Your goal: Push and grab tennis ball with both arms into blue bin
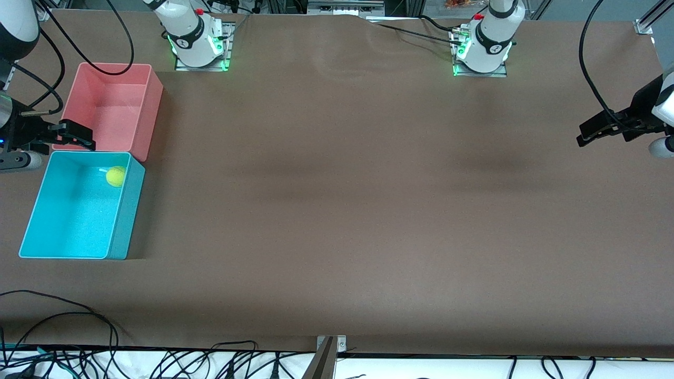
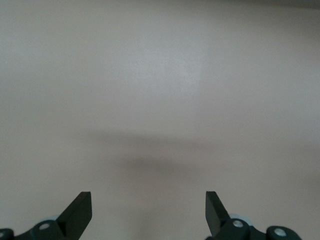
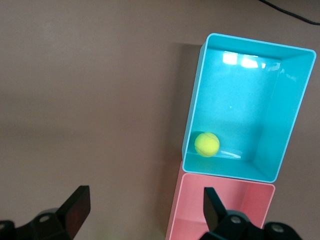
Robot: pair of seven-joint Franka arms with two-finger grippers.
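Observation:
The tennis ball (image 1: pixel 116 176) lies inside the blue bin (image 1: pixel 129 210), in the corner next to the pink bin; it also shows in the right wrist view (image 3: pixel 206 144), resting against the blue bin's wall (image 3: pixel 280 115). My right gripper (image 1: pixel 84 138) is open and empty, up in the air over the meeting edges of the pink and blue bins; its wrist view (image 3: pixel 145 210) shows wide-spread fingers with nothing between them. My left gripper (image 1: pixel 583 134) is open and empty over bare table at the left arm's end, and its wrist view (image 2: pixel 148 210) shows only the brown table.
A pink bin (image 1: pixel 105 110) stands touching the blue bin, farther from the front camera; it also shows in the right wrist view (image 3: pixel 220 210). Black cables (image 1: pixel 158 360) run along the table's near edge. The brown table (image 1: pixel 368 210) spreads wide between the bins and the left gripper.

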